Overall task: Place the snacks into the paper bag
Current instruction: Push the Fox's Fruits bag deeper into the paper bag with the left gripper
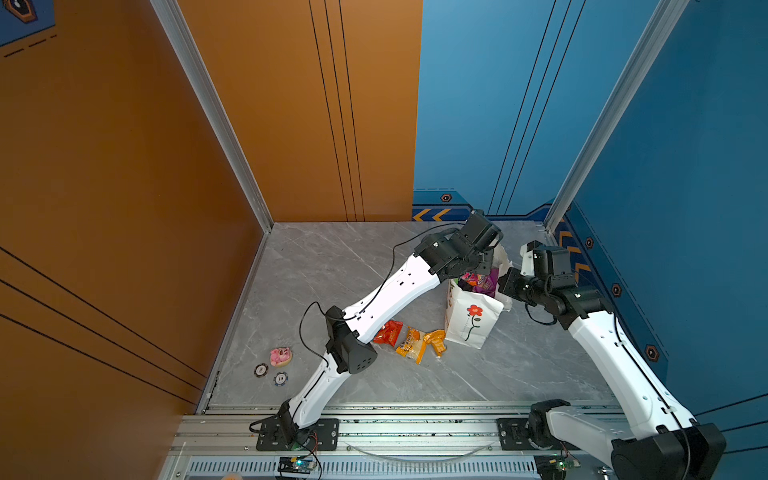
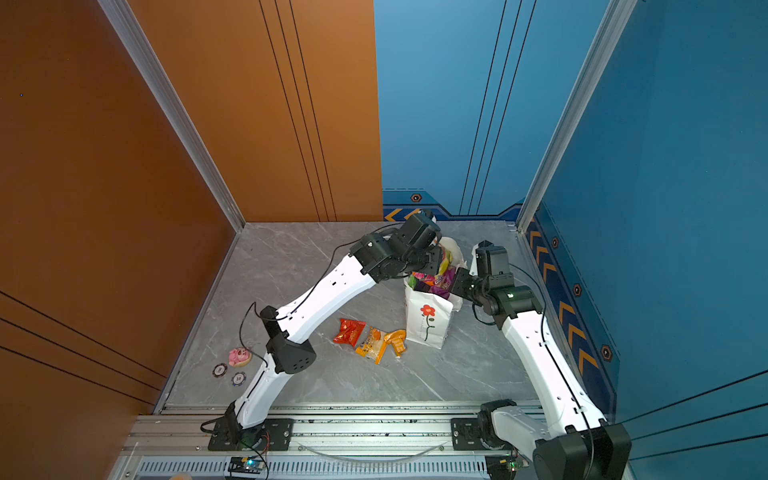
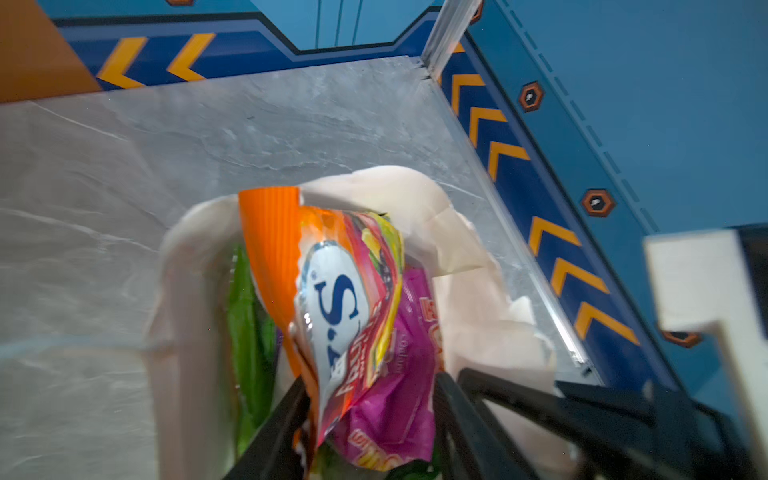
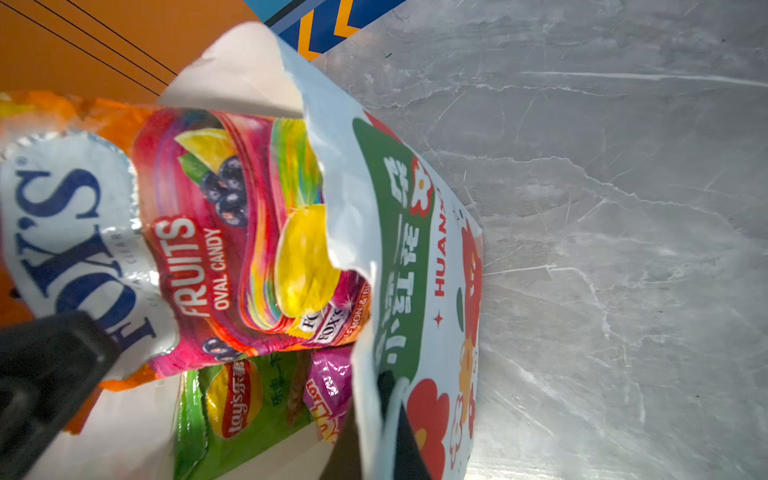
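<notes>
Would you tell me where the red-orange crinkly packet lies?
In a top view the red-orange crinkly packet lies on the grey table, left of the orange-yellow packet.

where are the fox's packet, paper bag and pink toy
fox's packet (image 4: 195, 232): right wrist view, printed front
paper bag (image 1: 465, 332): a top view, flower face
pink toy (image 1: 281, 356): a top view, its middle

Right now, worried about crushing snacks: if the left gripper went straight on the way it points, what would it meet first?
Most likely the FOX'S packet, between the left gripper's parted jaws, with the purple packet beneath it; depth is unclear.
</notes>
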You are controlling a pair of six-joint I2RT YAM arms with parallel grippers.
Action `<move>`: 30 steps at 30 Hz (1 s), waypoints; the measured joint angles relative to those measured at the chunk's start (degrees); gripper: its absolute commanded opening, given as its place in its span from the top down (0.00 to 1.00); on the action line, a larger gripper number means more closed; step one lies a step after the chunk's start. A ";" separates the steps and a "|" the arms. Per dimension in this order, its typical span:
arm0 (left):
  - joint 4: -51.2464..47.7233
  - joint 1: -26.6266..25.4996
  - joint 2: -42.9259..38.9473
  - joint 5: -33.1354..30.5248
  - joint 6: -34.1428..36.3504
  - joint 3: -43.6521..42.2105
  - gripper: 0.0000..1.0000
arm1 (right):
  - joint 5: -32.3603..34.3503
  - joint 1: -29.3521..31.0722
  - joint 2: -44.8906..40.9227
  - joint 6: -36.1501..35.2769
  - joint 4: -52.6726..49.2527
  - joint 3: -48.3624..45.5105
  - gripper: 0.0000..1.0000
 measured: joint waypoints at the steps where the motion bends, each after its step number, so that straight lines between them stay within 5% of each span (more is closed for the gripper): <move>1: -0.04 -0.04 -1.03 -1.70 0.28 -1.18 0.49 | 0.00 0.00 0.02 0.00 0.00 0.00 0.92; 9: -0.02 -0.42 -6.16 -10.49 4.09 -3.15 0.49 | 0.00 0.00 0.00 0.00 -0.02 0.02 0.92; 21: -0.02 -1.60 -6.54 -7.41 8.41 -3.10 0.55 | 0.00 0.07 0.02 0.00 -0.02 0.02 0.92; 30: -0.02 -0.83 -3.52 -7.04 9.16 -2.73 0.50 | 0.04 0.44 0.02 0.00 -0.02 0.02 0.92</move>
